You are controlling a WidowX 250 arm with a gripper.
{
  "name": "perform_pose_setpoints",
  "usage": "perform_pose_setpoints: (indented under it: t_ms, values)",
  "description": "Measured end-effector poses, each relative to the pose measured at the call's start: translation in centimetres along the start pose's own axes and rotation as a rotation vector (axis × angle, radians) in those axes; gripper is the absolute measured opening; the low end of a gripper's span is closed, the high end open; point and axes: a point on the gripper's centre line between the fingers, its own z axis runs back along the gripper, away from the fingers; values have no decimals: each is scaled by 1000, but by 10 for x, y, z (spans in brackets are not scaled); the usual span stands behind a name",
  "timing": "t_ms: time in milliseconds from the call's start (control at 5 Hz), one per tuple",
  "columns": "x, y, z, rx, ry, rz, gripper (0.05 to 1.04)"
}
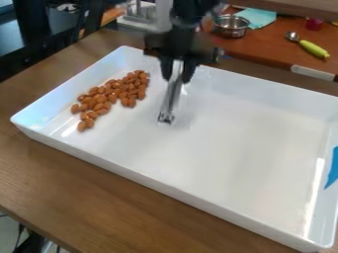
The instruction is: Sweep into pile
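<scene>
While our black two-finger gripper point(176, 78) grasps long silvery metal tool point(170, 100), we should nudge brown oval almonds point(112, 98) inward gently.

"What furniture is there?"
"A brown wooden table point(39, 173) near, and 1 reddish-brown counter point(267, 43) at far right."
"And left?"
"Dark furniture point(29, 54) at far left, pale floor point(8, 237) at near left."

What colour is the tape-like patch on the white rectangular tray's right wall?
Blue, seen best in the camera view.
</scene>
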Motion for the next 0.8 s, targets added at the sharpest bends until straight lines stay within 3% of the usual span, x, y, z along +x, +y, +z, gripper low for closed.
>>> perform_pose_setpoints:
  t_ms: [200, 400, 600, 800]
  values:
    - [0, 17, -14, 26, -23, -13, 337]
    - [-1, 44, -21, 47, 31, -20, 337]
    - [18, 67, -7, 88, 45, -22, 337]
    - [22, 78, -11, 147, 49, -61, 337]
